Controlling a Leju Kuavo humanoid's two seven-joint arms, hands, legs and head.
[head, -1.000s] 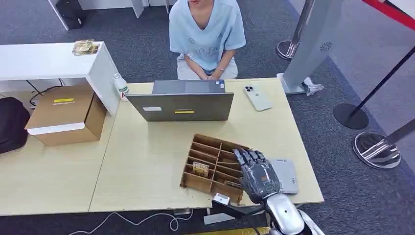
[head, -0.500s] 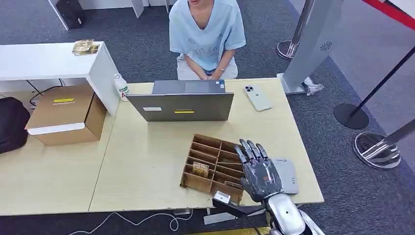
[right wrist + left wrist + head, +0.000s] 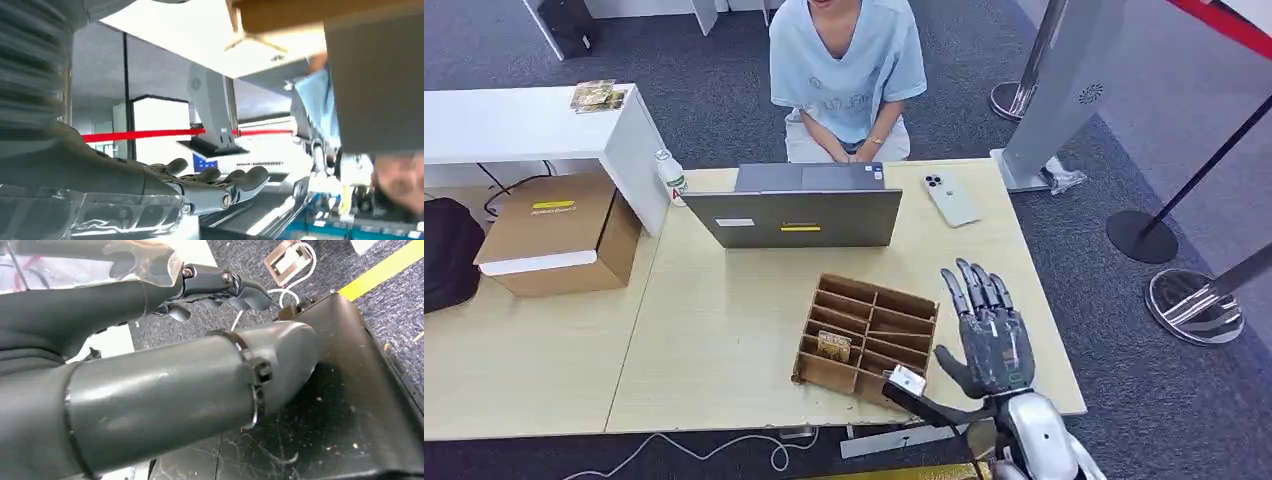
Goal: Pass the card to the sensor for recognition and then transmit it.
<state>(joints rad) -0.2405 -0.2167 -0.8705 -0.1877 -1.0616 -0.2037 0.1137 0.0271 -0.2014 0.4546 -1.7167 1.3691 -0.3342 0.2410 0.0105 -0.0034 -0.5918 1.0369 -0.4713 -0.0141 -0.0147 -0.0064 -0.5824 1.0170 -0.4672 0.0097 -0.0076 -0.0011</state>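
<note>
A wooden divided organiser lies on the table's near right part. A patterned card sits in one of its left compartments. My right hand is raised just right of the organiser, palm forward, fingers stretched and spread, holding nothing. It hides the grey sensor pad by the table's right edge. In the right wrist view the same hand has straight fingers with nothing in them. My left hand hangs low over the floor, fingers loosely extended and empty.
A person in a light blue shirt sits behind an open laptop at the far edge. A white phone lies right of the laptop, with a small bottle left of it. A cardboard box and a white counter stand at the left.
My right hand has lifted off the organiser's right side and moved right and away, its fingers straightening and spreading. It now covers the sensor pad.
</note>
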